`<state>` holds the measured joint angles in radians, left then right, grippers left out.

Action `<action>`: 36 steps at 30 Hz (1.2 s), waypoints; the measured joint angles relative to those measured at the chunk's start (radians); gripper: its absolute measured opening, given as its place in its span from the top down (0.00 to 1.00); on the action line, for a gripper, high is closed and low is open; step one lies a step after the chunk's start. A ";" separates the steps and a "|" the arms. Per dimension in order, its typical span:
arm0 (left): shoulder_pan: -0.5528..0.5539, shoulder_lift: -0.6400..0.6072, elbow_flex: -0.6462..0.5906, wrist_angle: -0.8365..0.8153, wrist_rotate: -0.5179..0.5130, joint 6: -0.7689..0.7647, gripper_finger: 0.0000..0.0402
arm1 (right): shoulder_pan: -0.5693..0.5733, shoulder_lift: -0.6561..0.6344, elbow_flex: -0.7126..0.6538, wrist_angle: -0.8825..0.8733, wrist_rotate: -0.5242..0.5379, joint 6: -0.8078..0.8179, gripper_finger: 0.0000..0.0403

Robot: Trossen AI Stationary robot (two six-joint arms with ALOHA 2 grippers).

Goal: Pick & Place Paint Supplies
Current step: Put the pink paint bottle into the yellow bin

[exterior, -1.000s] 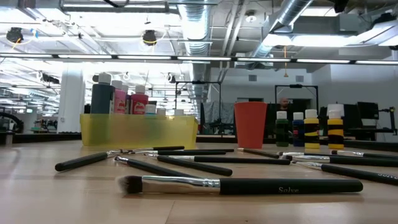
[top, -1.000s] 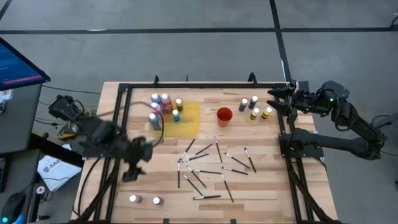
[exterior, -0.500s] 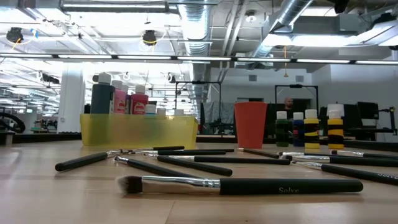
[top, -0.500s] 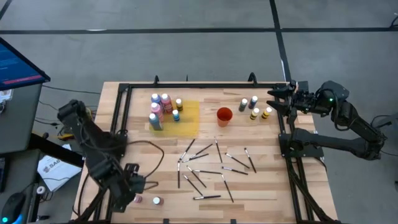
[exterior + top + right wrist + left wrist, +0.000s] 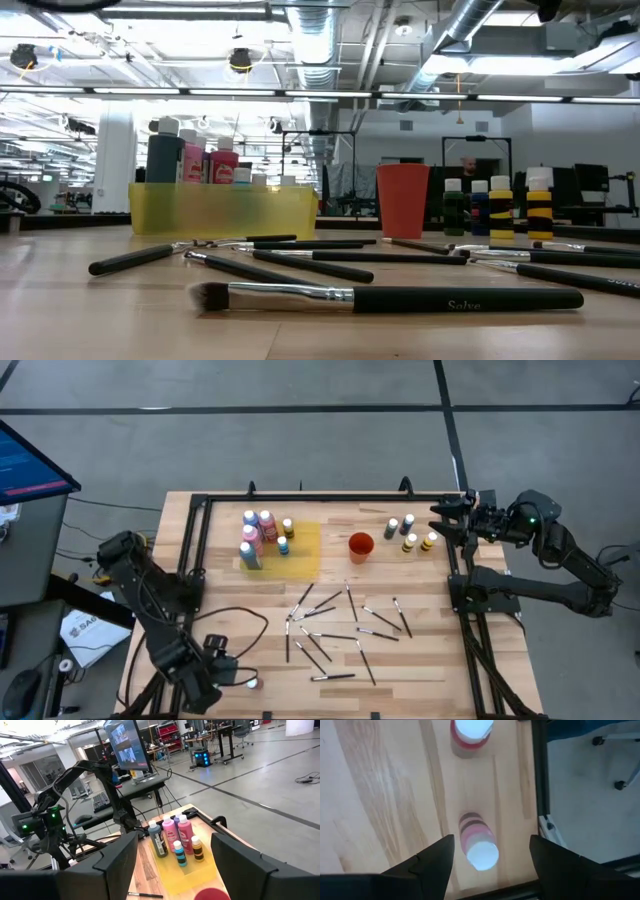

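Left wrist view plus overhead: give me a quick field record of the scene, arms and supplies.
left gripper: jaws open, hovering above a pink bottle near the table's front-left corner, not closed on it
second pink bottle: standing nearby
right gripper: jaws open, parked at the right rear edge
yellow mat: holds a bottle cluster
brushes: scattered mid-table
orange cup: upright

A translucent yellow mat (image 5: 303,547) bears pink (image 5: 267,526), blue (image 5: 283,546) and dark (image 5: 158,841) bottles with pale caps. Just beside it stands an orange-red cup (image 5: 360,546); nearer lie black brushes (image 5: 330,635) on pale striped wood (image 5: 430,640).
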<state>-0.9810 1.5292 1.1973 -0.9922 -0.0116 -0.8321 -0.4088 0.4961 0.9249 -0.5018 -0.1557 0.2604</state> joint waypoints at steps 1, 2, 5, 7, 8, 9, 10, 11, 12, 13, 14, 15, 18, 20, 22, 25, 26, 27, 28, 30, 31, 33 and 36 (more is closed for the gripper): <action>-0.002 0.001 -0.012 0.004 0.000 -0.012 0.37 | 0.000 0.000 0.000 0.000 0.000 0.000 0.38; -0.003 0.001 -0.026 0.007 0.001 -0.025 0.37 | 0.000 0.000 0.000 0.000 0.000 0.000 0.38; -0.007 -0.006 -0.071 0.012 0.015 -0.066 0.37 | 0.000 0.000 0.000 0.000 0.000 0.002 0.38; -0.010 -0.024 -0.101 0.018 0.018 -0.074 0.37 | 0.000 0.000 0.000 0.000 0.000 0.002 0.38; -0.010 -0.037 -0.117 0.032 0.019 -0.074 0.37 | 0.000 0.000 0.000 0.000 0.000 0.002 0.38; -0.010 -0.051 -0.131 0.050 0.019 -0.074 0.37 | 0.000 0.000 0.000 0.000 0.000 0.002 0.38; -0.010 -0.065 -0.143 0.067 0.019 -0.074 0.37 | 0.000 0.000 0.000 0.000 0.000 0.003 0.38; -0.010 -0.079 -0.152 0.082 0.019 -0.073 0.37 | 0.000 0.000 0.000 0.000 0.000 0.003 0.38; -0.010 -0.091 -0.159 0.096 0.018 -0.073 0.37 | 0.000 0.000 0.000 0.000 0.000 0.003 0.38; -0.009 -0.104 -0.167 0.111 0.018 -0.073 0.37 | 0.000 0.000 0.000 0.000 0.000 0.003 0.38; -0.009 -0.115 -0.175 0.122 0.018 -0.073 0.37 | 0.000 0.000 0.000 0.000 0.000 0.003 0.38; -0.009 -0.124 -0.184 0.141 0.017 -0.074 0.37 | 0.000 0.000 0.000 0.000 0.000 0.003 0.38; -0.009 -0.142 -0.202 0.180 0.018 -0.074 0.38 | 0.000 0.000 0.000 0.000 0.000 0.003 0.38; -0.009 -0.141 -0.212 0.181 0.017 -0.074 0.40 | 0.000 0.000 0.000 0.000 0.000 0.003 0.38; -0.008 -0.136 -0.218 0.182 0.017 -0.072 0.42 | 0.000 0.000 0.000 0.000 0.000 0.003 0.38; -0.008 -0.126 -0.223 0.183 0.017 -0.075 0.44 | 0.000 0.000 0.000 0.000 0.001 0.003 0.38; -0.008 -0.122 -0.223 0.185 0.018 -0.080 0.44 | 0.000 0.000 0.000 0.000 0.005 0.003 0.38; -0.010 -0.117 -0.223 0.189 0.019 -0.085 0.45 | 0.000 0.000 0.000 0.000 0.008 0.003 0.38; -0.014 -0.114 -0.223 0.189 0.020 -0.087 0.45 | 0.000 0.000 0.000 0.000 0.015 0.003 0.38; -0.023 -0.112 -0.223 0.190 0.022 -0.089 0.45 | 0.000 0.000 0.000 0.000 0.025 0.003 0.38; -0.024 -0.111 -0.223 0.191 0.024 -0.089 0.45 | 0.000 0.000 0.000 0.000 0.026 0.003 0.38; -0.024 -0.108 -0.223 0.190 0.022 -0.089 0.45 | 0.000 0.000 0.000 0.000 0.027 0.003 0.38; -0.024 -0.109 -0.223 0.189 0.015 -0.088 0.45 | 0.000 0.000 0.000 0.001 0.027 0.003 0.38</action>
<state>-1.0054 1.4205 0.9741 -0.8031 0.0031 -0.9204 -0.4084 0.4964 0.9249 -0.5013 -0.1291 0.2630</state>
